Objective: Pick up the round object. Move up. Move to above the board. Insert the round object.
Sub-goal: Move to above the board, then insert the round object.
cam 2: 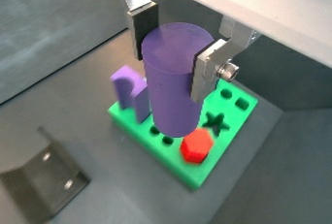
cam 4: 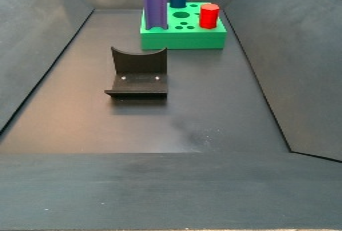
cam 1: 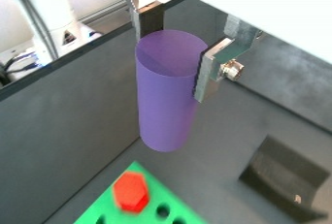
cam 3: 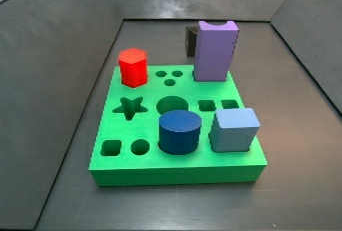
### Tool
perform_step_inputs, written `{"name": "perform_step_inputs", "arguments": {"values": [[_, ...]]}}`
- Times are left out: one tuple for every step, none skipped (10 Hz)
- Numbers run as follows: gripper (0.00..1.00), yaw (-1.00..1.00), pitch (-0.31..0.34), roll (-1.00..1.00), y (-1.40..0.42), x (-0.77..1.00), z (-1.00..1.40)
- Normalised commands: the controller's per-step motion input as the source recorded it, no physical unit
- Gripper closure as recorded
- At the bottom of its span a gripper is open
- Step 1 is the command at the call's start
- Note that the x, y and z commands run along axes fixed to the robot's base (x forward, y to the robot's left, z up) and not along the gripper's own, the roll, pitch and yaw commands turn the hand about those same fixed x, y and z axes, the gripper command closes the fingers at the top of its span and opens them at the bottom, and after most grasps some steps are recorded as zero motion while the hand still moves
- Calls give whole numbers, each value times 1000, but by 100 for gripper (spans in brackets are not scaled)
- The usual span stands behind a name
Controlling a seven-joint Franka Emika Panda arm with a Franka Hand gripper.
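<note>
Both side views share the board [cam 3: 127, 165] [cam 4: 187, 40], one nearer

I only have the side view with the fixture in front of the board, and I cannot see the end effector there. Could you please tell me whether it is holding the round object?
Observer: Yes. In both wrist views the end effector is shut on the round object, with a silver finger on each side.
Operator: Thank you. Is it over the board yet?
Observer: In a wrist view the board lies right beneath it, next to the lilac block. The cylinder's lower end looks clear of the board's top, not inserted.
Operator: Is a round hole free for it?
Observer: In a side view a large round hole in the middle of the board stands empty.
</note>
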Motion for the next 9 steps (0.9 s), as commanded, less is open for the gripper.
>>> {"name": "perform_step_inputs", "arguments": {"values": [[100, 5, 16, -1, -1000, 283, -71], [100, 7, 22, 2, -996, 302, -68], [100, 7, 28, 3, -788, 259, -53], [100, 8, 30, 7, -409, 167, -22], [100, 7, 28, 13, -235, 102, 0], [100, 0, -16, -17, 0, 0, -17], [100, 40, -47, -40, -14, 0, -149], [100, 129, -70, -17, -74, 34, -189], [100, 123, -147, 0, -163, 0, -191]]}}
